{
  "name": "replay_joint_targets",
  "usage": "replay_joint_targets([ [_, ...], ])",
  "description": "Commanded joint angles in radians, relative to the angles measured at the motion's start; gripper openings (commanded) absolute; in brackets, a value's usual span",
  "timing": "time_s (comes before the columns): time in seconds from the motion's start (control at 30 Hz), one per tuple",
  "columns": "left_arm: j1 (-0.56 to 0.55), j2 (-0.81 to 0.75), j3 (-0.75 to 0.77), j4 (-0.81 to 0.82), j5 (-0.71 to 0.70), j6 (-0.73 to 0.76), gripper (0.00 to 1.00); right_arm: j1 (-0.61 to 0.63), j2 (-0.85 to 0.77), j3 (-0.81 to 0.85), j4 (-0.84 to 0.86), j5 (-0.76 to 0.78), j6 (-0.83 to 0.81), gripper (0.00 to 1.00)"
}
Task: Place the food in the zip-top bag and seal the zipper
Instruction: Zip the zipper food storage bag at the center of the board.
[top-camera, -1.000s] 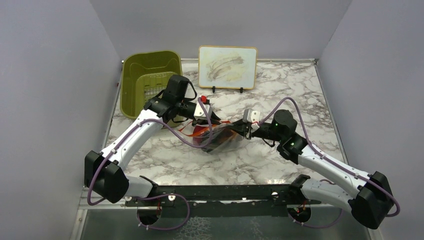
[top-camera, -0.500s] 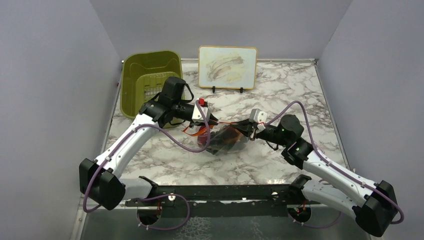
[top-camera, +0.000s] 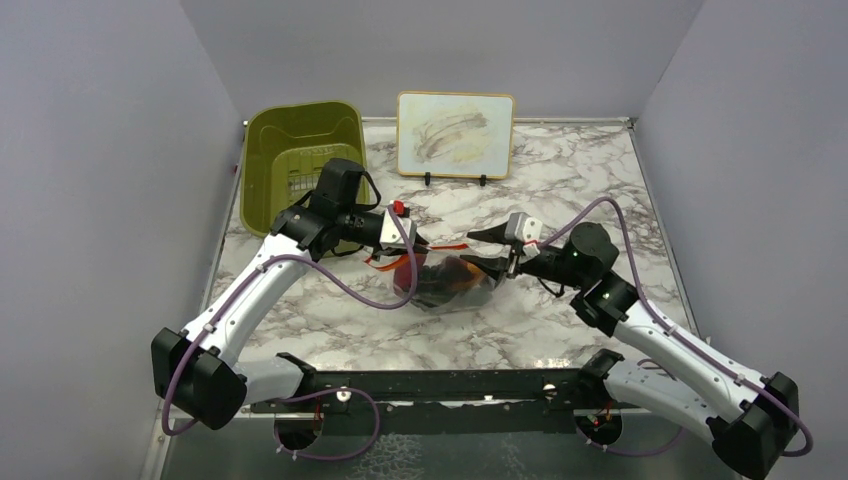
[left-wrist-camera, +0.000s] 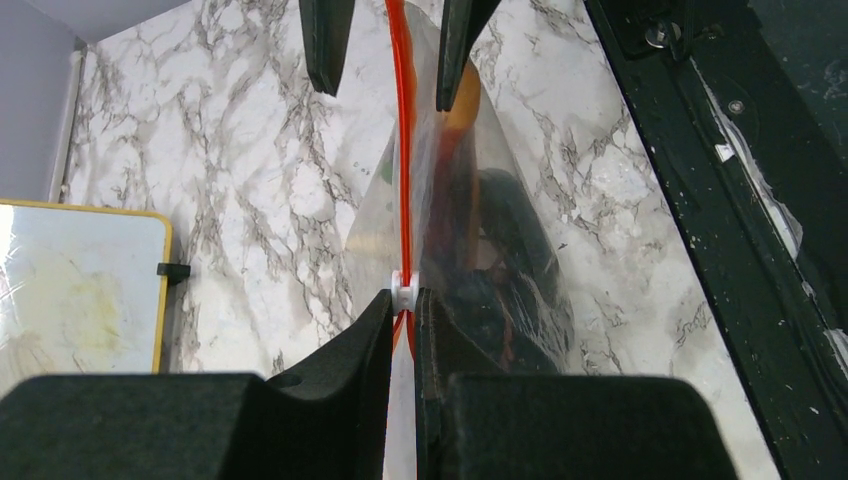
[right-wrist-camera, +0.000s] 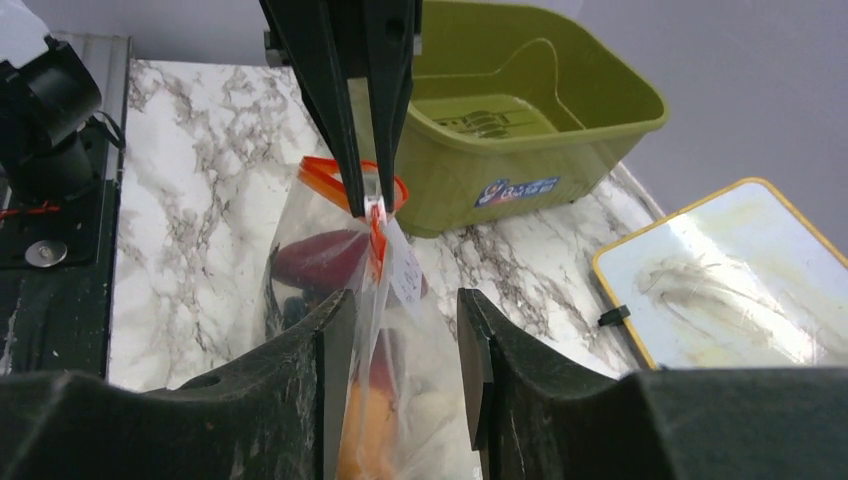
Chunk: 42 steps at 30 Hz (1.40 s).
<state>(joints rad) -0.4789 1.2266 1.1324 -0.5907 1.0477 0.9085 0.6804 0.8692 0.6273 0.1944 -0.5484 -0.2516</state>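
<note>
The clear zip-top bag (top-camera: 445, 282) hangs mid-table from its orange-red zipper (top-camera: 452, 246). Food shows through the plastic: an orange piece (right-wrist-camera: 372, 440), a dark red one (right-wrist-camera: 318, 262) and dark grapes (left-wrist-camera: 512, 232). My left gripper (left-wrist-camera: 403, 297) is shut on the zipper (left-wrist-camera: 402, 150) right at its white slider. It also shows in the top view (top-camera: 414, 243). At the bag's other end my right gripper (right-wrist-camera: 402, 300) is open, its fingers astride the plastic, and in the top view (top-camera: 484, 252) it stands just to the right of the bag.
An olive-green bin (top-camera: 298, 160) stands at the back left, close behind the left arm. A yellow-framed whiteboard (top-camera: 455, 133) is propped at the back. The black rail (top-camera: 440, 385) carrying the arm bases runs along the near edge.
My right gripper has opened and let go of the bag's end. Both arms have drifted apart slightly, and the bag still hangs from the left gripper's hold.
</note>
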Motion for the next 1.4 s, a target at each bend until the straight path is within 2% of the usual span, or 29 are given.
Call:
replay_joint_targets([
  [0.0,0.005,0.006,0.037,-0.020,0.039,0.019,0.00,-0.004,-0.026,0.072,-0.060,-0.033,-0.018,0.42],
  [0.3,0.005,0.018,0.048,-0.021,0.066,0.027,0.00,-0.004,0.036,0.148,-0.103,-0.067,-0.023,0.31],
  [0.9,0.005,0.020,0.062,-0.015,0.080,0.021,0.00,-0.004,0.074,0.121,-0.075,-0.076,0.061,0.31],
  [0.97,0.004,0.020,0.062,-0.012,0.081,0.020,0.00,-0.004,0.074,0.122,-0.070,-0.075,0.062,0.26],
  [1.07,0.005,0.020,0.062,-0.010,0.080,0.017,0.00,-0.004,0.067,0.118,-0.054,-0.067,0.065,0.03],
  [1.37,0.005,0.001,0.060,-0.008,0.023,-0.008,0.00,-0.004,0.008,0.100,-0.043,0.064,0.065,0.01],
])
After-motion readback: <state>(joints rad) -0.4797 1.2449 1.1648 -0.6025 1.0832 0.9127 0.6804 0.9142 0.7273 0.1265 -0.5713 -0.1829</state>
